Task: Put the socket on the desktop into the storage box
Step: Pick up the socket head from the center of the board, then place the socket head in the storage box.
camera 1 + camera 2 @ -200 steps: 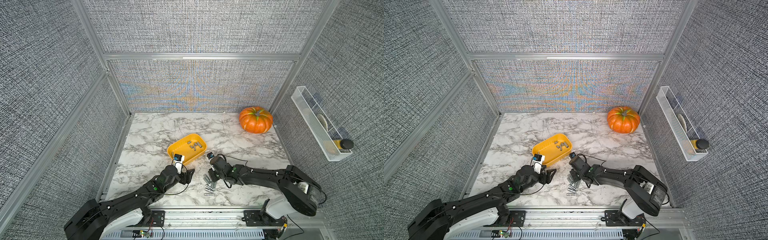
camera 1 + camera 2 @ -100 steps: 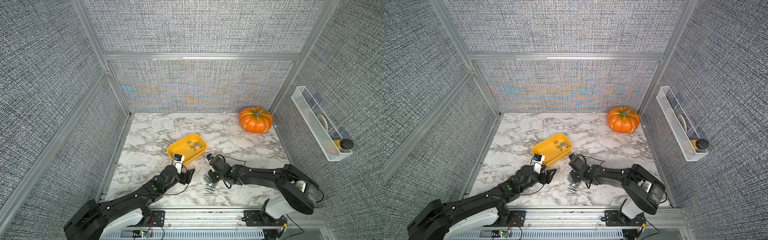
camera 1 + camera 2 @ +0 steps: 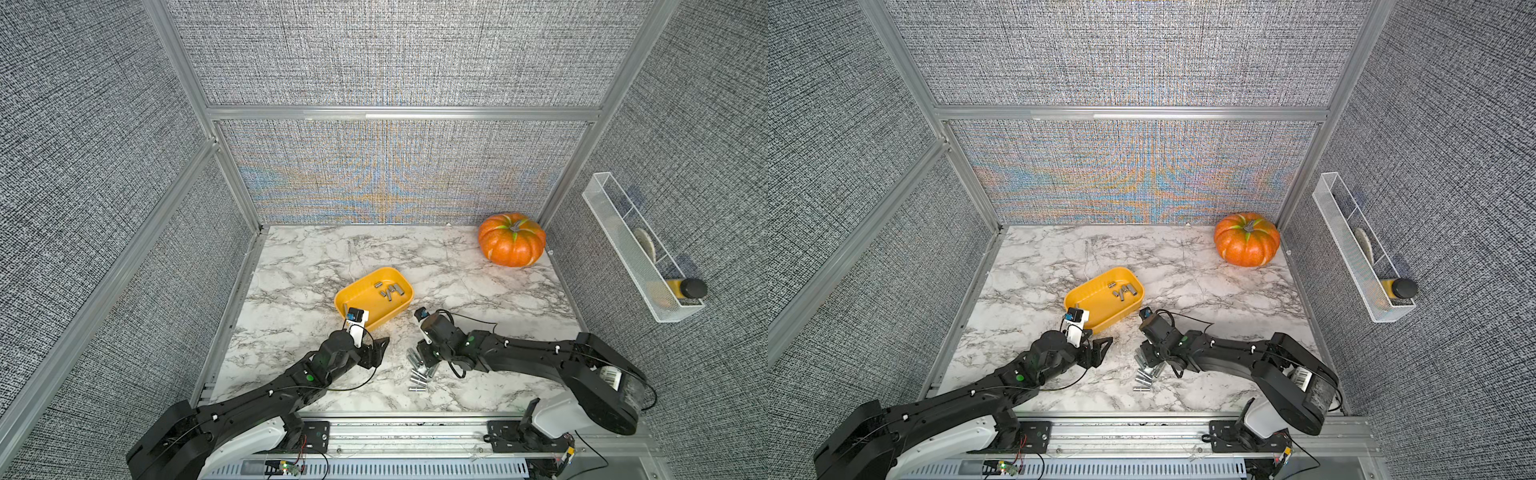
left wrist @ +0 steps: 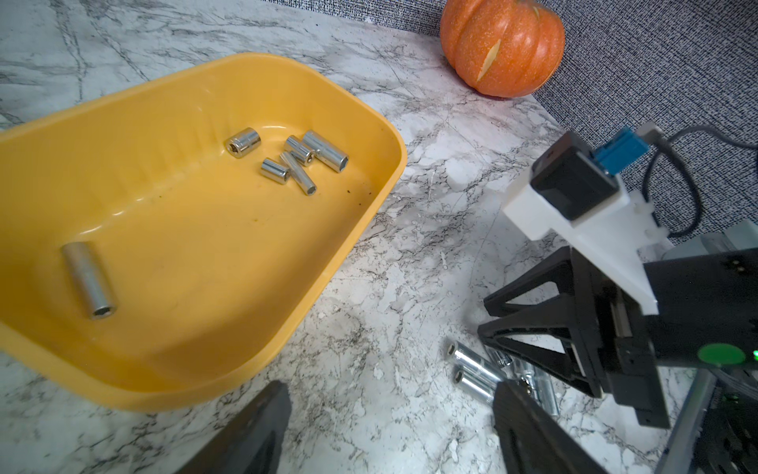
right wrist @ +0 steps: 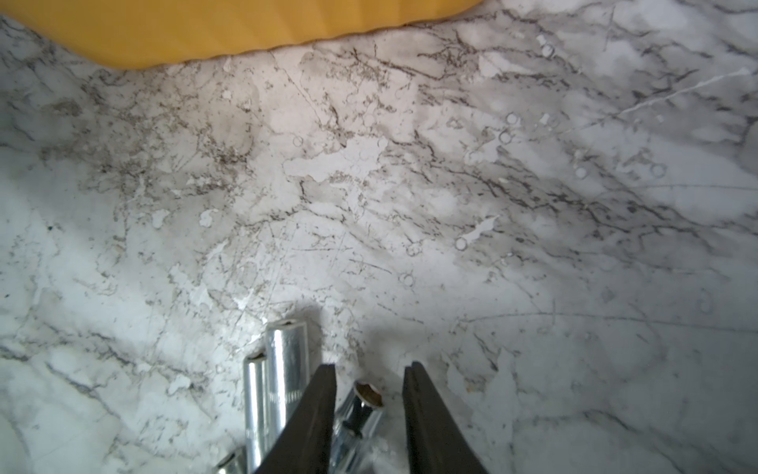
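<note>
The yellow storage box (image 3: 349, 299) (image 3: 1084, 295) stands mid-desktop (image 3: 316, 257) with several chrome sockets (image 3: 390, 291) (image 4: 303, 160) inside; one longer socket (image 4: 88, 279) lies apart in the box. A pile of sockets (image 3: 417, 374) (image 3: 1144, 374) lies near the front edge. My right gripper (image 3: 424, 359) (image 5: 369, 369) is down on that pile, jaws slightly open, straddling one socket (image 5: 367, 400) with a gap on one side. My left gripper (image 3: 380, 347) (image 4: 389, 394) hangs open and empty over bare marble, between the box and the pile.
An orange pumpkin (image 3: 512, 240) sits in the back right corner. A white wire basket (image 3: 640, 266) with a dark-capped bottle hangs on the right wall. Grey fabric walls and aluminium rails close in the desktop. The two grippers are close together near the front.
The right gripper's jaws have spread a little over the pile and its wrist has shifted slightly. The left arm has stayed where it was, open.
</note>
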`<state>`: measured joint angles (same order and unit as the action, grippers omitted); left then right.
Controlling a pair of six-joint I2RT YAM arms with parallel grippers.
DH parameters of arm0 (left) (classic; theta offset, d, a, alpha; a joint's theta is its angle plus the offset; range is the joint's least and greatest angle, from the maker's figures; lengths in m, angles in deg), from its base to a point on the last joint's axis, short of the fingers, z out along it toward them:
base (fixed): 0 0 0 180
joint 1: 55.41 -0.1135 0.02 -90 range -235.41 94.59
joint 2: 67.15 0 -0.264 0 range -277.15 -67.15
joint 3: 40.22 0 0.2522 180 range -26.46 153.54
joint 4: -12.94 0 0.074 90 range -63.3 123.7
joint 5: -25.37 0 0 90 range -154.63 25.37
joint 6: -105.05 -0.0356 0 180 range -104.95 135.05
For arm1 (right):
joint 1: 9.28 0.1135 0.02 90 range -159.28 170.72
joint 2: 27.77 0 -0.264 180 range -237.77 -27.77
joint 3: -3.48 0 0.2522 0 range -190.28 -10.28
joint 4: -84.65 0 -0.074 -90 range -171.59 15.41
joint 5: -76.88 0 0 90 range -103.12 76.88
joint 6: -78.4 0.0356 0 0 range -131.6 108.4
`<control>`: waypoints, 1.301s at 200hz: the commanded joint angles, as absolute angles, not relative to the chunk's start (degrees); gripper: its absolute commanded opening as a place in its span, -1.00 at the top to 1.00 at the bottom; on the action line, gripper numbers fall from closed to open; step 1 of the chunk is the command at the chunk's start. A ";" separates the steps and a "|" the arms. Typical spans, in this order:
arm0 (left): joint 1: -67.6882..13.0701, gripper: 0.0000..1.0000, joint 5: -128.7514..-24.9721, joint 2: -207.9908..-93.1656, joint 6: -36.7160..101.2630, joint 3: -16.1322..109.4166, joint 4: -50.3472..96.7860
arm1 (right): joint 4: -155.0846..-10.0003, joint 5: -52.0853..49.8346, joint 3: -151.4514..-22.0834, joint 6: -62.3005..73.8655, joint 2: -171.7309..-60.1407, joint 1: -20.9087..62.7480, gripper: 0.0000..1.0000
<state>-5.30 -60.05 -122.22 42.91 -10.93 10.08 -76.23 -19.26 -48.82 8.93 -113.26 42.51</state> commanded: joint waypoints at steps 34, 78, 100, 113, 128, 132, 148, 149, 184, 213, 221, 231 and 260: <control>-5.31 -0.66 -59.73 -123.04 42.59 -10.28 9.21 | -76.32 -18.87 -48.29 10.24 -114.36 43.19 0.32; -5.25 -0.66 -59.56 -122.76 42.63 -10.36 9.21 | -76.44 -19.01 -48.37 10.35 -115.17 43.28 0.34; -5.27 -0.66 -59.57 -122.85 42.63 -10.38 9.23 | -76.41 -19.10 -48.76 10.32 -115.69 43.21 0.41; -5.31 -0.66 -59.61 -122.82 42.67 -10.35 9.21 | -76.32 -19.11 -48.90 10.28 -115.90 43.19 0.49; -5.31 -0.66 -59.57 -122.76 42.65 -10.38 9.30 | -76.38 -19.11 -48.97 10.24 -115.92 43.11 0.56; -5.30 -0.66 -59.60 -122.78 42.66 -10.31 9.30 | -76.34 -19.12 -49.04 10.20 -115.93 43.10 0.57; -5.30 -0.66 -59.33 -122.61 42.65 -10.35 9.38 | -76.40 -19.10 -49.03 10.19 -115.79 43.01 0.63; -5.31 -0.66 -59.34 -122.61 42.65 -10.36 9.34 | -76.40 -19.10 -48.99 10.19 -115.81 43.01 0.63; -5.27 -0.66 -58.68 -122.24 42.74 -10.26 9.90 | -76.24 -19.73 -50.07 9.86 -115.70 42.75 0.72; -5.31 -0.66 -57.06 -121.73 43.13 -10.30 10.76 | -75.20 -20.20 -52.36 9.28 -115.73 42.40 0.74; -5.29 -0.66 -56.81 -121.68 43.23 -10.21 11.09 | -73.94 -20.84 -53.45 9.31 -115.65 42.31 0.75; -5.31 -0.66 -56.36 -121.65 43.40 -10.03 11.46 | -72.28 -22.08 -55.06 9.22 -115.31 42.22 0.76; -5.25 -0.66 -54.53 -120.39 44.08 -9.89 12.89 | -68.02 -25.16 -60.72 10.05 -112.78 41.52 0.77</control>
